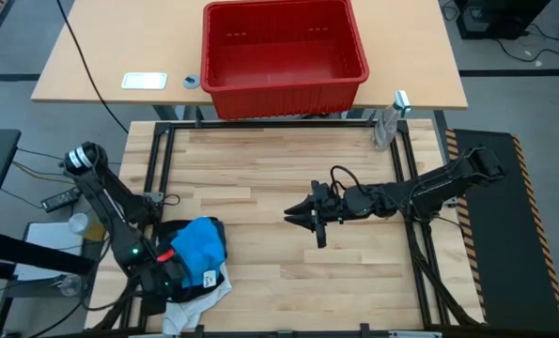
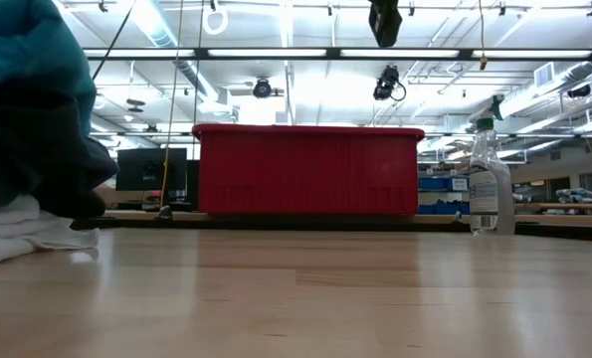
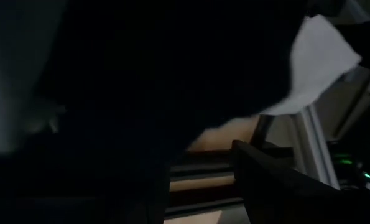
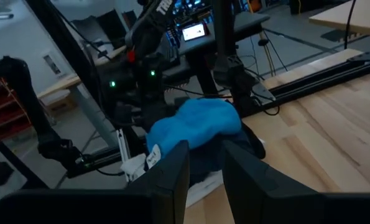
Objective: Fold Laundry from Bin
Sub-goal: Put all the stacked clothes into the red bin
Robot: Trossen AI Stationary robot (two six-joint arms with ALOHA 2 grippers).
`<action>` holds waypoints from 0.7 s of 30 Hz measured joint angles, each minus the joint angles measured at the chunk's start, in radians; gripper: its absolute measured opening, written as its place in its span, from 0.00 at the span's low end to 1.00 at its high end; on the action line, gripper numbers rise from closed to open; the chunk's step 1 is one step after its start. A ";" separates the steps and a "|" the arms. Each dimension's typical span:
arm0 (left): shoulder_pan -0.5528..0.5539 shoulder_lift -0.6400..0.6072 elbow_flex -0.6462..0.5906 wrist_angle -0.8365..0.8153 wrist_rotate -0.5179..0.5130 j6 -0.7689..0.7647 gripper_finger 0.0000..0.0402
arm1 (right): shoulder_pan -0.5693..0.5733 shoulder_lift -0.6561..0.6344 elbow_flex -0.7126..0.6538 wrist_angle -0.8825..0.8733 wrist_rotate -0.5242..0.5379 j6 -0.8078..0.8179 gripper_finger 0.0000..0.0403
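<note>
At bench [image 1: 279, 188] near-left corner, laundry [image 1: 196, 246] sits piled: blue piece on top, dark and white under. Left end effector [image 1: 171, 275] is against the pile's left edge; its fingers are part open. Right end effector [image 1: 298, 217] hovers mid-bench, well apart from pile, fingers narrow w/ small gap, empty. Far side: red bin [image 1: 284, 45], empty.

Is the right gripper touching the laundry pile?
Apart. The high view shows bare table between the right gripper and the laundry pile, which lies by the left arm.
</note>
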 joint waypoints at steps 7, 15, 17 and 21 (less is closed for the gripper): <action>-0.037 0.019 0.000 -0.029 -0.062 0.023 0.43 | -0.002 0.071 0.090 -0.113 -0.009 -0.005 0.25; -0.167 0.017 0.000 -0.055 -0.289 -0.012 0.43 | -0.027 0.334 0.310 -0.152 -0.082 -0.021 0.25; -0.187 0.017 0.000 -0.049 -0.321 -0.042 0.43 | -0.030 0.392 0.345 -0.151 -0.106 -0.009 0.25; -0.192 0.018 0.000 -0.050 -0.321 -0.082 0.43 | -0.029 0.474 0.405 -0.144 -0.150 -0.004 0.25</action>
